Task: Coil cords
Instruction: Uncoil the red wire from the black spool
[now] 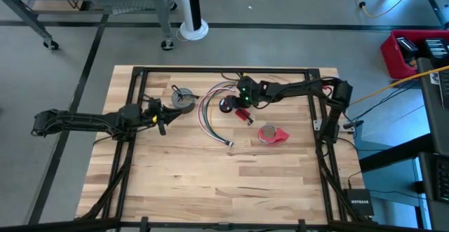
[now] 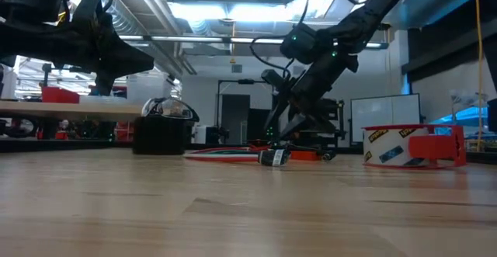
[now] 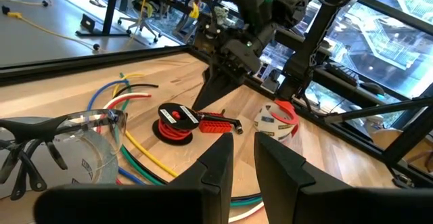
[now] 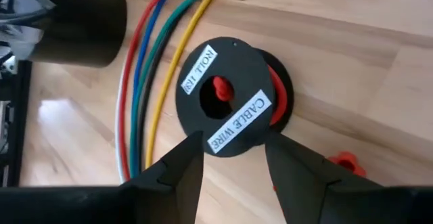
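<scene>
A long bundle of coloured cords (image 1: 205, 116) lies in a curve on the wooden table, its plug end (image 1: 230, 144) toward the near side. Beside it, flat on the table, lies a small black spool of red wire (image 4: 226, 95), labelled "CABLE WIRE". My right gripper (image 4: 232, 139) slants down over the spool (image 1: 225, 106), open, with a fingertip on either side of the rim's nearest part. I see no touch. My left gripper (image 1: 163, 123) hovers level at the table's left, its fingers (image 3: 216, 163) a little apart with nothing between them.
A black round container with clear safety glasses on top (image 1: 184, 99) stands between my left gripper and the cords. A small red block (image 1: 243, 116) lies close to the spool. A red tape roll (image 1: 272, 135) sits to the right. The table's near half is bare wood.
</scene>
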Motion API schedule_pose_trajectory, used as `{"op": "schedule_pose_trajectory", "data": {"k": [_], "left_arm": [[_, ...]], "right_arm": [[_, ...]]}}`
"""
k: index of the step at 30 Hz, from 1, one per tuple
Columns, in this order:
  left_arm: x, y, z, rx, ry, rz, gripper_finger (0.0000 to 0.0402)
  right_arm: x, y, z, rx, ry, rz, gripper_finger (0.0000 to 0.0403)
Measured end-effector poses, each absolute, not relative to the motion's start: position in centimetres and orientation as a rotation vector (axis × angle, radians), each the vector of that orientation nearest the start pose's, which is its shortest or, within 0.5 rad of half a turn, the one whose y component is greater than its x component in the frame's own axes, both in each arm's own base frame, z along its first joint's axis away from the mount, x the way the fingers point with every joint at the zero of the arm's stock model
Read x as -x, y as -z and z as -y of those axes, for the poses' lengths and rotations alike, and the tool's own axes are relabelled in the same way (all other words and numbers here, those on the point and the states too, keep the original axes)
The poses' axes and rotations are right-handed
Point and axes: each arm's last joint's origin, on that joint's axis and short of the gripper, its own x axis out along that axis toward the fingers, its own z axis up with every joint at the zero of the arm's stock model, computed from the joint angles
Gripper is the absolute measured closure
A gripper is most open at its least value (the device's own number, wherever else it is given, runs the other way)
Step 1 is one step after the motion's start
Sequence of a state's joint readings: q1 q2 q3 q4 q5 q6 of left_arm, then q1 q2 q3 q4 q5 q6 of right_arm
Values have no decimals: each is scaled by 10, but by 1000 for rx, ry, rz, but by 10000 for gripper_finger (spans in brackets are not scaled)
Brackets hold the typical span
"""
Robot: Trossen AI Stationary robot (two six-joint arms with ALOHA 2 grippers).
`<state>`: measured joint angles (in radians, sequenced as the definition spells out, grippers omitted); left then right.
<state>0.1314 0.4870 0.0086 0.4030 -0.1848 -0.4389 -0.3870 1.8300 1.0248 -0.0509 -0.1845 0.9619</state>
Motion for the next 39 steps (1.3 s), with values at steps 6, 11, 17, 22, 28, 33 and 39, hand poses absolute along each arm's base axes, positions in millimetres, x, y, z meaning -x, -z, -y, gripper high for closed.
{"op": "schedule_pose_trajectory", "data": {"k": [6, 11, 17, 22, 28, 33, 39], "left_arm": [[-126, -160, -22, 433, -328, -6, 347], [-126, -160, -22, 433, -328, -6, 347], [-126, -160, -22, 433, -328, -7, 347], [-126, -160, -22, 433, -328, -6, 347], [-126, -160, -22, 433, -328, -7, 347], [-126, -160, -22, 433, -329, -10, 347], [-126, -160, -22, 433, -329, -10, 347]], "right_arm": [[-340, -145, 133, -1141, 596, -690, 240], [-340, -146, 133, -1139, 592, -681, 240], [-345, -148, 135, -1131, 566, -627, 240], [-347, -138, 136, -1137, 565, -641, 240], [-350, -128, 136, -1158, 553, -653, 240], [-353, -129, 137, -1157, 529, -624, 240], [-357, -133, 138, -1175, 481, -571, 240]]}}
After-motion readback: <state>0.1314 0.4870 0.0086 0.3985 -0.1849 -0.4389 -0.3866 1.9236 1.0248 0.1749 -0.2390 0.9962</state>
